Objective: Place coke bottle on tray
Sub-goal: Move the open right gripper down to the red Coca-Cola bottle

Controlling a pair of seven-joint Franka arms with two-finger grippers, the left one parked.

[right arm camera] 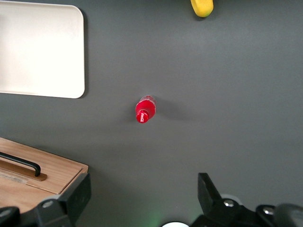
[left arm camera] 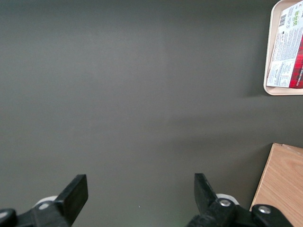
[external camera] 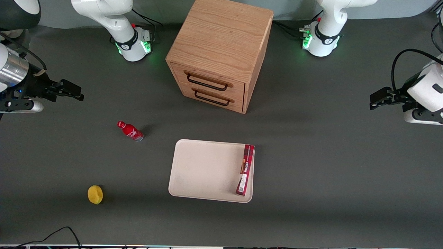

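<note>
The coke bottle (external camera: 130,131) is small and red with a red cap, and it stands on the dark table. The right wrist view looks down on the coke bottle (right arm camera: 144,110) from above. The cream-white tray (external camera: 204,169) lies nearer the front camera than the wooden drawer cabinet, a bottle-length or two from the coke bottle, and its rounded corner shows in the right wrist view too (right arm camera: 42,47). My gripper (external camera: 77,92) hangs open above the table at the working arm's end, farther from the front camera than the bottle. The gripper (right arm camera: 144,185) holds nothing between its spread fingers.
A flat dark-red box (external camera: 245,170) lies on the tray along the edge toward the parked arm. A yellow lemon-like fruit (external camera: 95,194) sits near the table's front. The wooden cabinet (external camera: 221,52) with two drawers stands mid-table, its corner well away from my gripper's finger (right arm camera: 33,175).
</note>
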